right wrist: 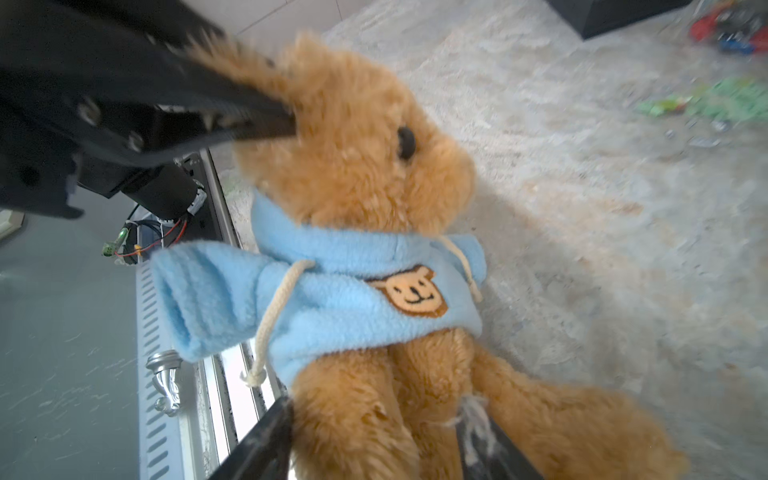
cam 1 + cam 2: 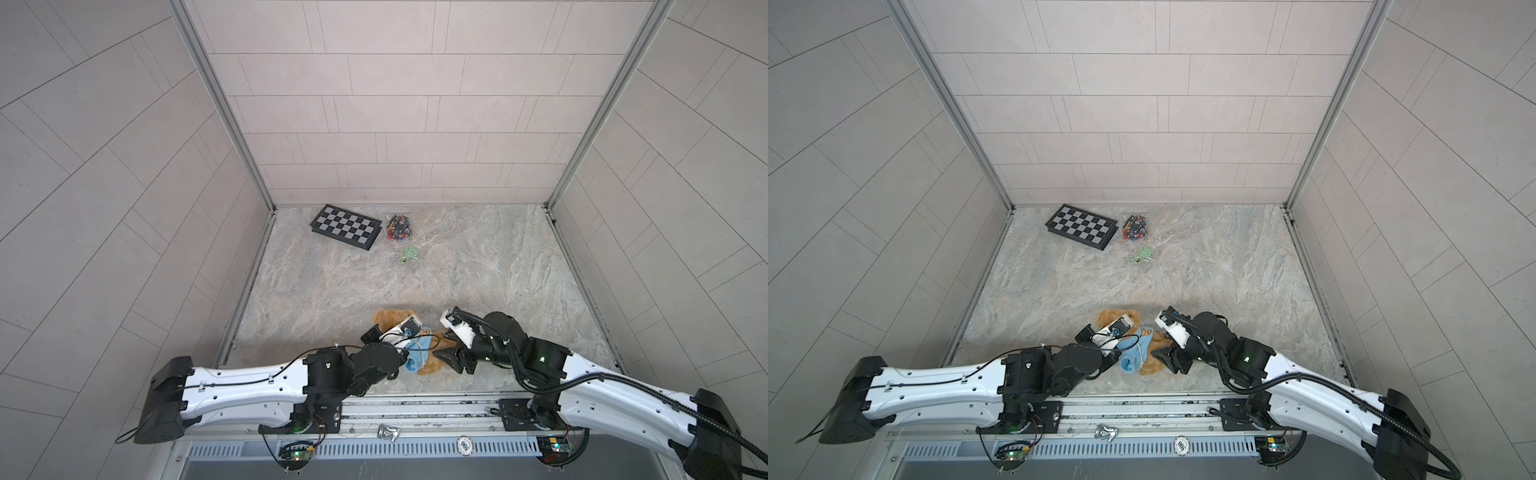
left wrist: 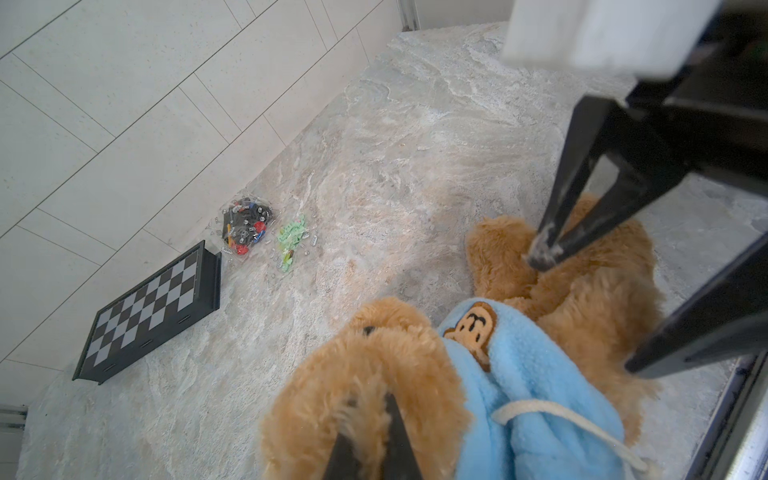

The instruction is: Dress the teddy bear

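The teddy bear [image 1: 353, 137] is lying near the front edge of the desk [image 2: 457, 270], between both arms. It is wearing its hoodie [image 1: 345, 299] around the neck, with one sleeve [image 1: 187, 299] sticking out empty. The left end effector [image 1: 286, 118] is pinching the head fur tight, and the right end effector [image 1: 378, 409] is standing wide astride a leg. I'd be steadying the head while feeding an arm into that sleeve.

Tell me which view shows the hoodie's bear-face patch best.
The right wrist view: the bear-face patch faces the camera, whole and large. The left wrist view shows it smaller and slanted; both top views show only a speck.
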Motion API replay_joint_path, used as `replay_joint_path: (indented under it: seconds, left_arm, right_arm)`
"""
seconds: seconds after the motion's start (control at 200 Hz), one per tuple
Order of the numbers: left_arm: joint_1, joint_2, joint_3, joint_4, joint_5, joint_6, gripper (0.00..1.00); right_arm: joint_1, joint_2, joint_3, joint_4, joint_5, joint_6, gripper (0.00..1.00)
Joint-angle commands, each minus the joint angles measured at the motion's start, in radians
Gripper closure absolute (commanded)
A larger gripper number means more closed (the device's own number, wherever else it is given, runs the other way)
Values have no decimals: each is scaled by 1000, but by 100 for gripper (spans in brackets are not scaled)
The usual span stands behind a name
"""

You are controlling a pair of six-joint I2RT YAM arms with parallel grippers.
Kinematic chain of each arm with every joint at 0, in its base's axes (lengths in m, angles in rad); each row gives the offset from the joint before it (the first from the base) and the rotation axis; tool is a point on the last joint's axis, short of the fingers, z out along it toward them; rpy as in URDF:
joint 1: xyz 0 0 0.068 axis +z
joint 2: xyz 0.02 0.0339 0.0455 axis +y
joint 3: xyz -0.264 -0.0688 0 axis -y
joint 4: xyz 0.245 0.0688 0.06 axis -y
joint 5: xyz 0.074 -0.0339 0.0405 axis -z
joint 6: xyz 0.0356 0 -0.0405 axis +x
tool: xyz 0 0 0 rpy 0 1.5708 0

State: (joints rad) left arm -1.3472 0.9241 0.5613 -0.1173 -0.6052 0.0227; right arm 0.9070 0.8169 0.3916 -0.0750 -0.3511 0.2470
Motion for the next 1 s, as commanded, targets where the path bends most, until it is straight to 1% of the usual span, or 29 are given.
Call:
replay_joint_path:
  seconds: [0.0,0.025,0.05,0.125,0.19,0.245,0.315,0.33,0.345,0.365,0.385,0.415,0.456,0.536,0.566,0.591,0.601,0.676,0.706,0.721,0.771,0.831,0.901,0.941,0.996]
  left_arm:
    - [44,-16,-27,87,58,-13,100]
    - [57,-17,-29,101,73,-16,100]
    - [69,-15,-30,115,86,-21,100]
    - [116,-8,-33,165,145,-40,100]
    - [161,7,-28,211,211,-66,100]
    - [211,29,-4,217,252,-121,100]
    - [269,68,60,156,305,-232,99]
    - [279,75,73,141,306,-255,96]
    - [287,81,86,122,335,-282,91]
    - [294,87,103,96,344,-314,83]
    - [297,92,120,67,347,-346,73]
    - [298,94,145,16,347,-390,55]
    - [298,91,167,-55,336,-452,37]
    - [297,35,161,-146,338,-570,15]
    - [294,-1,143,-157,345,-611,10]
    - [288,-33,123,-165,347,-645,2]
    - [285,-45,115,-168,346,-661,1]
    - [241,-113,69,-199,333,-767,0]
    - [205,-128,59,-225,320,-807,0]
    - [186,-133,56,-239,286,-827,0]
    - [126,-139,52,-272,254,-890,1]
    - [59,-124,50,-289,230,-970,1]
    - [-6,-87,46,-265,219,-1050,3]
    - [-27,-58,43,-238,219,-1088,4]
    - [-33,-24,31,-189,222,-1127,6]
  right_arm:
    - [6,31,-39,132,-55,27,56]
    - [12,38,-44,154,-61,35,64]
    - [21,48,-48,174,-60,43,70]
    - [58,83,-50,224,-41,57,84]
    - [96,122,-45,261,-12,67,92]
    - [129,147,-39,284,31,81,99]
    - [169,163,-39,313,129,116,100]
    - [180,164,-41,319,153,121,100]
    - [192,162,-42,323,182,125,100]
    - [209,159,-42,321,230,130,100]
    - [227,154,-43,318,284,141,100]
    - [252,148,-49,326,354,151,100]
    - [280,139,-57,345,432,162,100]
    - [310,143,-68,371,548,198,100]
    - [317,146,-68,376,579,212,100]
    - [323,151,-69,377,607,224,100]
    - [326,155,-69,378,616,228,100]
    - [337,170,-74,400,669,265,100]
    - [341,174,-76,417,679,274,100]
    - [344,178,-77,423,684,277,100]
    - [357,186,-73,432,709,284,100]
    - [373,199,-64,435,730,284,100]
    - [383,211,-60,443,743,298,100]
    - [389,216,-60,451,743,304,100]
    - [399,228,-60,467,744,302,100]
